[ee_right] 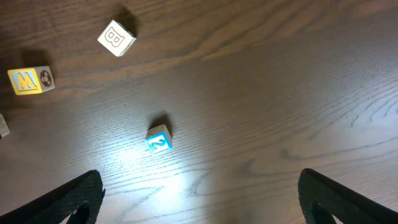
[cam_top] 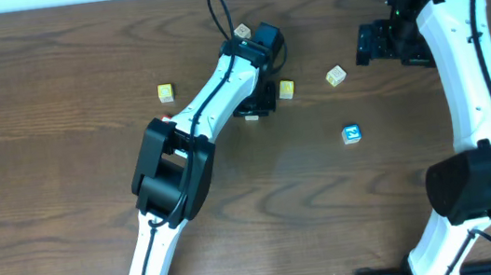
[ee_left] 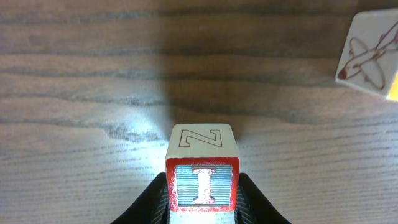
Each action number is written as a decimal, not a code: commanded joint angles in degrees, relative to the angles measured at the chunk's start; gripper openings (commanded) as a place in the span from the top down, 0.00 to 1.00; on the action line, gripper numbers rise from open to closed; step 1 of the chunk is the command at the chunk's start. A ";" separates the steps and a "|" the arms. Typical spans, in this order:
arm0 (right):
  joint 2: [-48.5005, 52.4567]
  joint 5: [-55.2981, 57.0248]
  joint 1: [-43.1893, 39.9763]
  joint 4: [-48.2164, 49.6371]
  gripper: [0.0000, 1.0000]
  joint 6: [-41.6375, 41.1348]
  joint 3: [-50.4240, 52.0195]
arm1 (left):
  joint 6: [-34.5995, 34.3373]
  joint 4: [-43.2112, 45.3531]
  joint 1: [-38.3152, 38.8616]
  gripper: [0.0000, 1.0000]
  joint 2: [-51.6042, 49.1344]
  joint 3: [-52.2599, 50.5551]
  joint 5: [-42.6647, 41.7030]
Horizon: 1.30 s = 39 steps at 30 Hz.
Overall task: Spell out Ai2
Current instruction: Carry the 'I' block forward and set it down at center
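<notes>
My left gripper [ee_left: 202,208] is shut on a red-framed block with the letter I [ee_left: 202,185] on its face and a Z on top, held just over the wood. In the overhead view this gripper [cam_top: 257,106] hides the block. A blue block with a 2 [cam_top: 351,134] lies on the table, also shown in the right wrist view [ee_right: 159,139]. My right gripper [ee_right: 205,205] is open and empty, well above the table at the back right [cam_top: 375,44]. No block with an A face shows.
A yellow block [cam_top: 287,88] lies just right of my left gripper, showing an airplane drawing [ee_left: 370,53] and a W or M face [ee_right: 31,79]. A B block [cam_top: 336,76] [ee_right: 117,38], a yellow block [cam_top: 165,93] and a block at the back [cam_top: 242,32] lie around.
</notes>
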<state>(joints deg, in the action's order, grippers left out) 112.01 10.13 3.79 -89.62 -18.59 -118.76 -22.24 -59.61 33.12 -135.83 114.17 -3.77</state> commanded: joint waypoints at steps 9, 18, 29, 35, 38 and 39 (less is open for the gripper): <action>-0.66 1.05 -0.39 -0.20 0.01 0.87 -0.48 | -1.18 -2.51 0.28 0.75 -2.80 -3.08 -2.36; -0.66 1.05 -0.39 -0.20 0.01 0.87 -0.48 | -2.91 -2.95 0.28 0.68 -2.80 -3.08 -2.75; -0.66 1.07 -0.39 0.07 0.01 0.87 -0.48 | -2.60 -3.06 0.28 0.43 -1.95 -3.06 -2.47; -0.66 1.05 -0.39 0.04 0.01 0.85 -0.48 | -1.68 -3.04 0.28 0.43 2.78 -3.06 -1.75; -0.66 1.05 -0.39 0.04 0.01 0.87 -0.48 | -1.53 -3.87 0.28 0.42 5.88 -3.06 -1.11; -0.66 1.05 -0.39 0.04 0.01 0.87 -0.48 | -1.53 -4.17 0.28 0.42 6.95 -3.06 -0.61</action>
<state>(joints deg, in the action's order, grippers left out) 112.01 10.20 3.81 -89.54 -18.59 -118.76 -24.21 -63.05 33.21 -134.72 111.11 -5.91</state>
